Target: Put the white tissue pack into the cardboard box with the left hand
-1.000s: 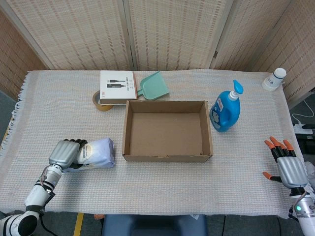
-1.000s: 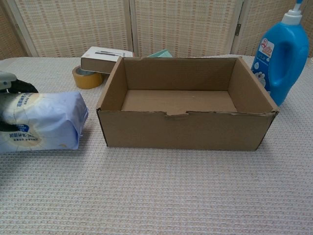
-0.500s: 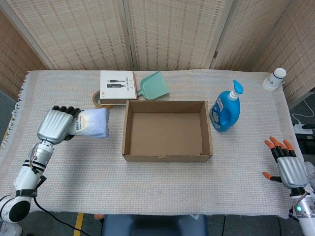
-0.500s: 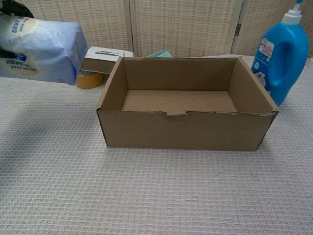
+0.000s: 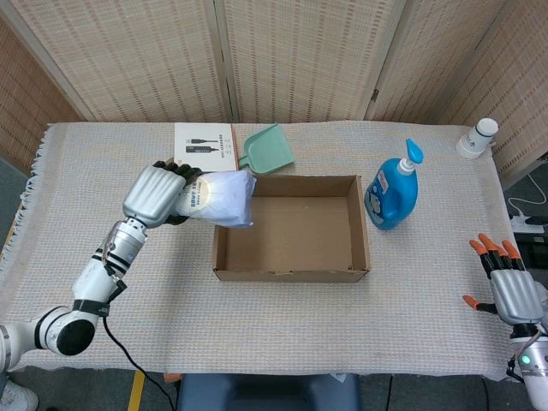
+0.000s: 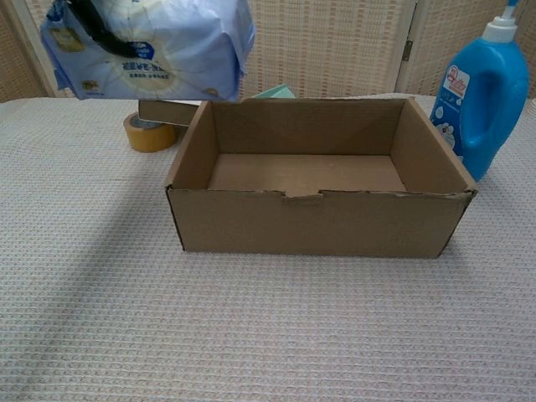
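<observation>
1. The left hand (image 5: 156,194) is raised off the woven cloth (image 5: 128,300), its fingers (image 5: 176,171) wrapped round one end of the white tissue pack (image 5: 222,197) and holding it in the air.
2. The pack juts from those fingers toward the cardboard box (image 5: 291,227); its far end overhangs the box's left wall and far-left corner in the head view. In the chest view the pack (image 6: 151,46) hangs above the rim, its right end past the box's left edge (image 6: 191,138), with dark fingers (image 6: 96,29) across its face.
3. Behind the fingers, partly hidden by the hand and pack, lie a white flat carton (image 5: 205,141) and a tape roll (image 6: 149,132); a green dustpan (image 5: 268,150) sits just past the pack's far end, close to the box's back edge.
4. The box stands open, its floor bare, all four walls upright; the front rim (image 6: 318,197) has a small notch at the middle.
5. A blue detergent bottle (image 5: 394,193) stands just beside the box's right wall, and a white bottle (image 5: 477,137) sits near the cloth's far right corner.
6. The right hand (image 5: 511,287) hovers over the cloth's right edge, well apart from everything, fingers spread wide and holding nothing.
</observation>
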### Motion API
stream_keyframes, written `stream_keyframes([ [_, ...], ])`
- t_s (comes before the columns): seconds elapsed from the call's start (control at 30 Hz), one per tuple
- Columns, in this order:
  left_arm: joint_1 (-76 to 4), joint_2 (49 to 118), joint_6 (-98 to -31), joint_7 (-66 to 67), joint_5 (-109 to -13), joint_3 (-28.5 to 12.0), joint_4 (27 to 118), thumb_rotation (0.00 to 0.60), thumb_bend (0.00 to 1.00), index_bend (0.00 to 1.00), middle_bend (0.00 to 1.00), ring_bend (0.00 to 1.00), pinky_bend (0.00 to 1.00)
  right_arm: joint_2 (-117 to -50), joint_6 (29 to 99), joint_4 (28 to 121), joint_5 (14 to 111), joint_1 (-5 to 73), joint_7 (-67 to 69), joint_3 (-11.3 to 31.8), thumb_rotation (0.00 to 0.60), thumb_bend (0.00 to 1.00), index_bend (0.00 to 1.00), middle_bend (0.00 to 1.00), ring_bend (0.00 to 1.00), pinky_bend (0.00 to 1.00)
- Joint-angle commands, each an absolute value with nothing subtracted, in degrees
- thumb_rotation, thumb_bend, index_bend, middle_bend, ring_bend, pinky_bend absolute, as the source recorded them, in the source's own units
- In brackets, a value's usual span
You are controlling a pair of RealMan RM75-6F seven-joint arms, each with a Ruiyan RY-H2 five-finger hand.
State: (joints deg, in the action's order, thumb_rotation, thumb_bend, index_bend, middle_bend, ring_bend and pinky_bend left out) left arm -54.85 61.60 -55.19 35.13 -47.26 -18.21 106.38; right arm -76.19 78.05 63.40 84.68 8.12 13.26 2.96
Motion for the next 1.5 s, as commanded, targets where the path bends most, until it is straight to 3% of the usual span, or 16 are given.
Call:
stream_keyframes([
  [0.03,-57.4,65.7,-56.6,34.7,-47.7,-19.7,105.6,0.6,0.28,0.54,0.64,0.51,0.55,-76.3,77.6,63.1,84.5,8.2,13.4,3.0,0.6,0.0,0.1,0.0,0.0,0.0],
  [0.3,-59.3,75.5,-60.8,29.7,-52.6,-20.3,102.8,0.6,0.28,0.54,0.64,0.52,0.56,-76.7,76.6,62.1,83.9,8.5,13.6,3.1,0.6,0.0,0.1,0.0,0.0,0.0],
  [0.83,-65.7,88.6,-61.1,29.1,-54.1,-20.7,94.2,0.6,0.28,0.53,0.63,0.52,0.55,-76.4,75.6,61.6,83.1,8.5,15.0,3.4,0.6,0.0,0.1,0.0,0.0,0.0],
  [0.9,-65.9,89.2,-60.5,28.9,-54.2,-20.2,92.7,0.6,0.27,0.45,0.57,0.48,0.53,-76.3,75.5,61.4,83.0,8.5,15.3,3.5,0.6,0.0,0.1,0.0,0.0,0.0],
  [0.93,-66.0,89.1,-59.7,28.7,-53.9,-19.9,92.4,0.6,0.25,0.34,0.48,0.41,0.49,-76.3,75.4,61.3,82.9,8.5,15.3,3.5,0.6,0.0,0.1,0.0,0.0,0.0],
  [1.0,-66.2,88.0,-57.0,28.6,-52.3,-19.5,92.1,0.6,0.2,0.08,0.17,0.15,0.31,-76.2,75.0,61.2,82.9,8.5,15.4,3.4,0.6,0.0,0.1,0.0,0.0,0.0],
  [1.07,-66.1,87.8,-57.2,28.4,-52.2,-19.6,91.3,0.6,0.18,0.0,0.01,0.01,0.17,-76.2,74.6,61.4,82.8,8.5,15.2,3.2,0.6,0.0,0.1,0.0,0.0,0.0],
  [1.23,-65.7,87.5,-57.7,28.4,-52.5,-19.5,90.8,0.6,0.18,0.0,0.0,0.0,0.09,-76.2,74.5,61.5,82.9,8.6,15.1,3.2,0.6,0.0,0.1,0.0,0.0,0.0],
  [1.5,-62.0,80.8,-61.2,29.5,-53.8,-18.6,93.2,0.6,0.18,0.0,0.0,0.0,0.09,-76.9,74.8,61.3,83.5,8.6,14.1,2.8,0.6,0.0,0.1,0.0,0.0,0.0],
])
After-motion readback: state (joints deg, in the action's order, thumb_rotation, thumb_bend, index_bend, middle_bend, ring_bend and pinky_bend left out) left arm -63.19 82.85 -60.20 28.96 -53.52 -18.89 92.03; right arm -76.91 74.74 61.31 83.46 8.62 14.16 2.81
